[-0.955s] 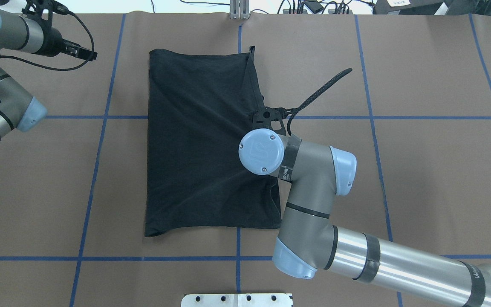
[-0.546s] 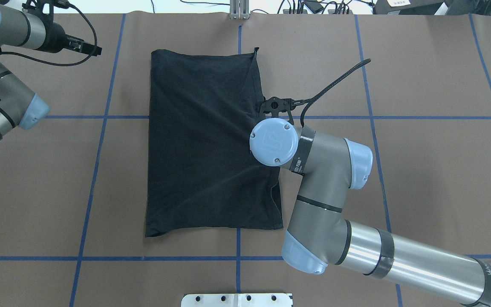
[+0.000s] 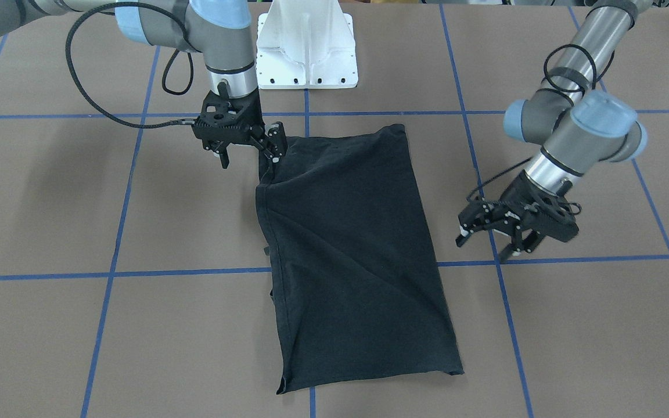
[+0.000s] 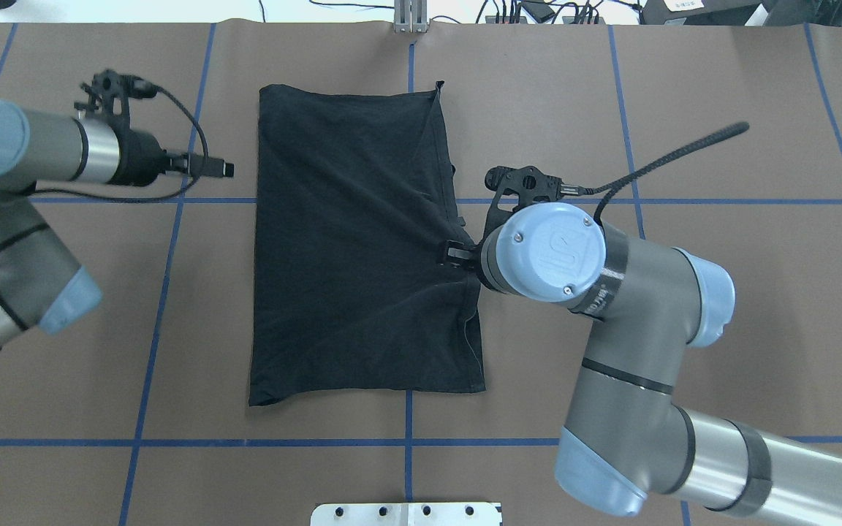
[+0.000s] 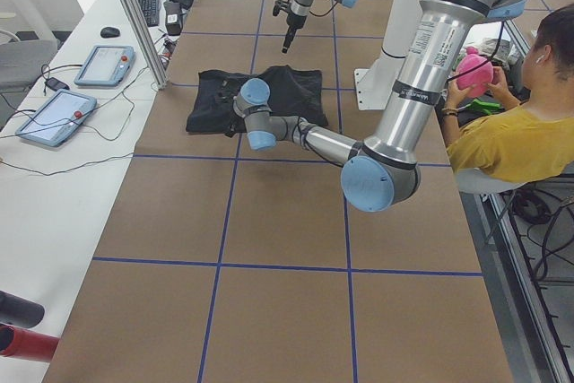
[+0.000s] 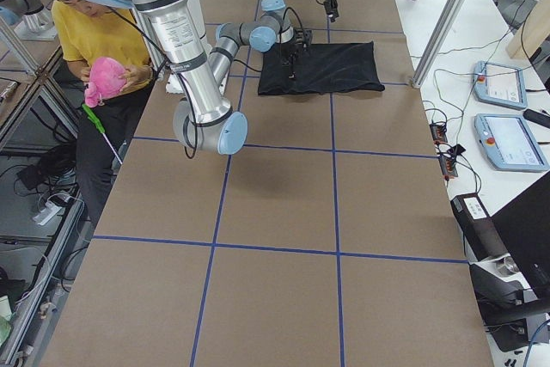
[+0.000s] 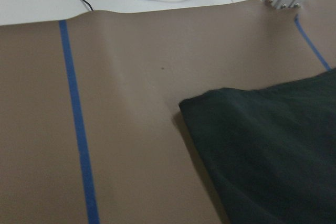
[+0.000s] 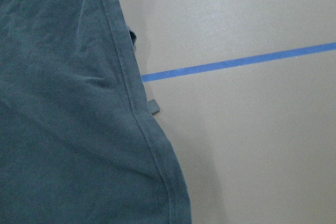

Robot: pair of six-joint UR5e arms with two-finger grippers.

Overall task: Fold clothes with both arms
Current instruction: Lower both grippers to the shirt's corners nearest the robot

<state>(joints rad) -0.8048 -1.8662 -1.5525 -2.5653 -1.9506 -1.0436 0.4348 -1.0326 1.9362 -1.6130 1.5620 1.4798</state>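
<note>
The black T-shirt [image 4: 355,241] lies folded into a tall rectangle mid-table, plain side up; it also shows in the front view [image 3: 358,261]. My right gripper [image 3: 248,159] hangs open at the shirt's right edge, near my base. Its fingertips hang well above the hem, which lies on the table; creases fan out from there. In the overhead view my right gripper [image 4: 461,254] is mostly hidden under the wrist. My left gripper [image 3: 485,247] is open and empty, well above the table. It points at the shirt's left edge in the overhead view [image 4: 220,169], a short gap away.
The white pedestal base [image 3: 305,46] stands behind the shirt. Blue tape lines [image 4: 172,200] grid the brown table cover. A seated person in yellow holding a pink toy [image 5: 507,132] is beside the base. Tablets [image 5: 54,114] lie on the side table.
My right wrist has swung right, and its gripper now hangs above the shirt's right hem. My left gripper has come from the far left corner toward the shirt's left edge.
</note>
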